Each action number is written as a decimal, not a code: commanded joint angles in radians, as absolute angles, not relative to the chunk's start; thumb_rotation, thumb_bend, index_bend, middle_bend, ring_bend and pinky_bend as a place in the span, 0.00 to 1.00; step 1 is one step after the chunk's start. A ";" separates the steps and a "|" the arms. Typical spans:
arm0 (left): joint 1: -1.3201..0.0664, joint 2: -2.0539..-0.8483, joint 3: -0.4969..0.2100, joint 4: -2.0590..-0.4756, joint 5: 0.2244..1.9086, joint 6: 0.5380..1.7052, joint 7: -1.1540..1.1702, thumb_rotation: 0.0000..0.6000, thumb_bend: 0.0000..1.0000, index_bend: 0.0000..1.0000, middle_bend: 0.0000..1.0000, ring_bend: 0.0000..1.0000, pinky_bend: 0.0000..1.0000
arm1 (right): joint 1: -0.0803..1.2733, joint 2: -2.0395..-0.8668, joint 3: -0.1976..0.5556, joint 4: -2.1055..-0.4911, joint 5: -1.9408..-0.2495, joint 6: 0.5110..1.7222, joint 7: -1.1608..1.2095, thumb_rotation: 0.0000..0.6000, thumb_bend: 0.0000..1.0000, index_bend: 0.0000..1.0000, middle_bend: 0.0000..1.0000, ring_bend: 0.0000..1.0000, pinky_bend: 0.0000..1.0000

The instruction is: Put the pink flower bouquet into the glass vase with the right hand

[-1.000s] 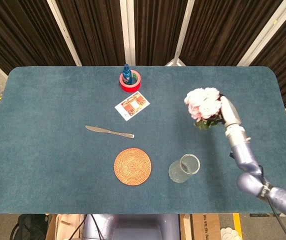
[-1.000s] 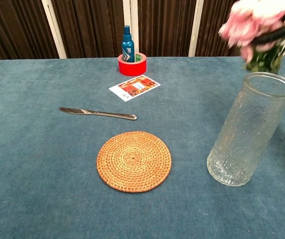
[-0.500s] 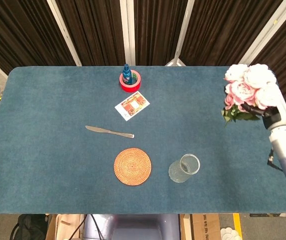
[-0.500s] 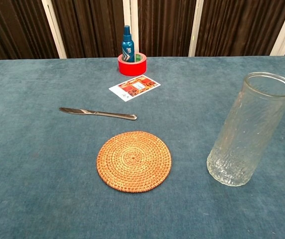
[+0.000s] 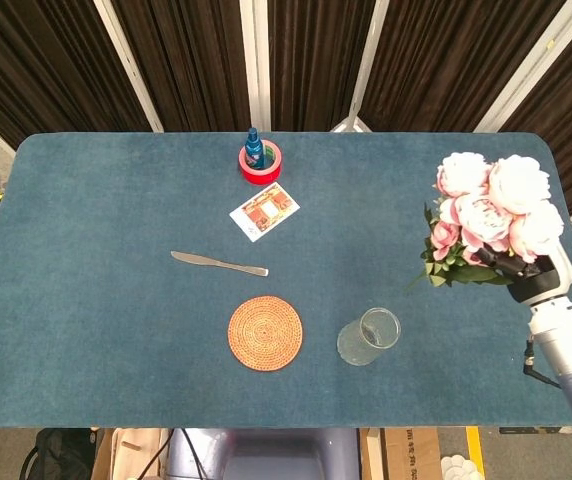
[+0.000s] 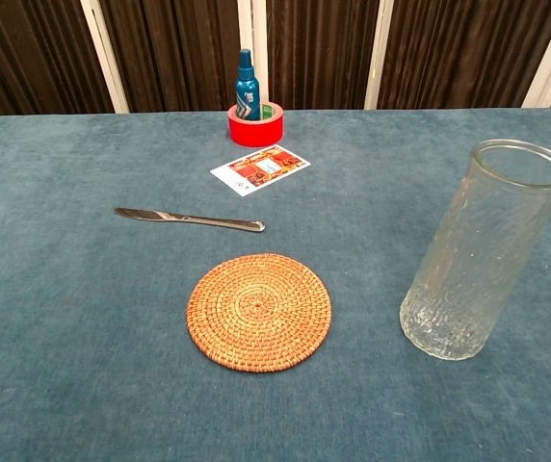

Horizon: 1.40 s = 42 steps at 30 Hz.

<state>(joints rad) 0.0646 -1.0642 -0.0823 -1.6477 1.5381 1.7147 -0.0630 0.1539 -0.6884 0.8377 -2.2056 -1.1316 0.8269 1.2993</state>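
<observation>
The pink flower bouquet (image 5: 491, 212) is raised high at the right of the head view, blooms up and to the left, green leaves below. My right hand (image 5: 534, 279) grips its stems from the right. The clear glass vase (image 5: 369, 337) (image 6: 480, 252) stands upright and empty near the table's front edge, left of and below the bouquet in the head view. The chest view shows the vase but neither the bouquet nor the hand. Only the tip of my left hand shows, at the left edge of the head view.
A round woven coaster (image 5: 265, 333) lies left of the vase. A table knife (image 5: 218, 264) lies behind it. Further back are a printed card (image 5: 264, 211) and a red tape roll (image 5: 261, 163) holding a blue bottle (image 5: 253, 147).
The right hand carried the bouquet from near the table's right-centre up and out to the right, then slightly left. The bouquet left the chest view. The vase stayed put.
</observation>
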 commanded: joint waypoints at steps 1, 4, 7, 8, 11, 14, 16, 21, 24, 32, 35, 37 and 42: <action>0.065 -1.062 -0.084 -1.647 1.534 1.713 -0.068 1.00 0.21 0.12 0.00 0.00 0.05 | 0.170 -0.684 0.828 -2.248 -1.109 0.841 1.311 1.00 0.40 0.61 0.46 0.47 0.10; 0.064 -1.060 -0.084 -1.647 1.532 1.711 -0.073 1.00 0.21 0.12 0.00 0.00 0.05 | 0.179 -0.694 0.803 -2.262 -1.104 0.854 1.295 1.00 0.40 0.61 0.46 0.47 0.10; 0.066 -1.058 -0.085 -1.646 1.531 1.714 -0.078 1.00 0.21 0.12 0.00 0.00 0.05 | 0.187 -0.717 0.772 -2.269 -1.117 0.868 1.289 1.00 0.40 0.61 0.46 0.47 0.10; 0.066 -1.058 -0.085 -1.646 1.530 1.715 -0.079 1.00 0.21 0.12 0.00 0.00 0.05 | 0.191 -0.726 0.762 -2.268 -1.120 0.871 1.289 1.00 0.40 0.61 0.46 0.47 0.10; 0.067 -1.057 -0.084 -1.646 1.530 1.714 -0.080 1.00 0.21 0.12 0.00 0.00 0.05 | 0.196 -0.747 0.733 -2.266 -1.136 0.882 1.284 1.00 0.40 0.61 0.46 0.47 0.10; 0.066 -1.057 -0.084 -1.647 1.527 1.711 -0.077 1.00 0.21 0.12 0.00 0.00 0.05 | 0.198 -0.764 0.706 -2.263 -1.161 0.896 1.276 1.00 0.40 0.61 0.46 0.47 0.10; 0.065 -1.057 -0.084 -1.647 1.527 1.709 -0.074 1.00 0.21 0.12 0.00 0.00 0.05 | 0.198 -0.778 0.685 -2.258 -1.182 0.909 1.270 1.00 0.40 0.61 0.46 0.47 0.10; 0.063 -1.059 -0.084 -1.650 1.527 1.707 -0.067 1.00 0.21 0.12 0.00 0.00 0.05 | 0.189 -0.810 0.630 -2.240 -1.238 0.941 1.268 1.00 0.40 0.61 0.46 0.47 0.10; 0.063 -1.060 -0.084 -1.650 1.525 1.706 -0.063 1.00 0.21 0.12 0.00 0.00 0.05 | 0.181 -0.826 0.595 -2.222 -1.281 0.953 1.279 1.00 0.40 0.61 0.46 0.47 0.10; 0.060 -1.065 -0.083 -1.654 1.527 1.703 -0.044 1.00 0.21 0.12 0.00 0.00 0.05 | 0.184 -0.851 0.527 -2.156 -1.363 0.968 1.327 1.00 0.40 0.61 0.46 0.47 0.12; 0.059 -1.068 -0.082 -1.655 1.527 1.701 -0.035 1.00 0.21 0.12 0.00 0.00 0.05 | 0.182 -0.857 0.496 -2.138 -1.403 0.979 1.347 1.00 0.40 0.61 0.46 0.47 0.12; 0.057 -1.070 -0.081 -1.657 1.528 1.699 -0.027 1.00 0.21 0.12 0.00 0.00 0.05 | 0.182 -0.866 0.470 -2.124 -1.430 0.987 1.355 1.00 0.40 0.61 0.46 0.47 0.12; 0.057 -1.072 -0.080 -1.660 1.530 1.700 -0.019 1.00 0.21 0.12 0.00 0.00 0.05 | 0.194 -0.911 0.385 -2.084 -1.506 0.991 1.365 1.00 0.40 0.61 0.46 0.47 0.12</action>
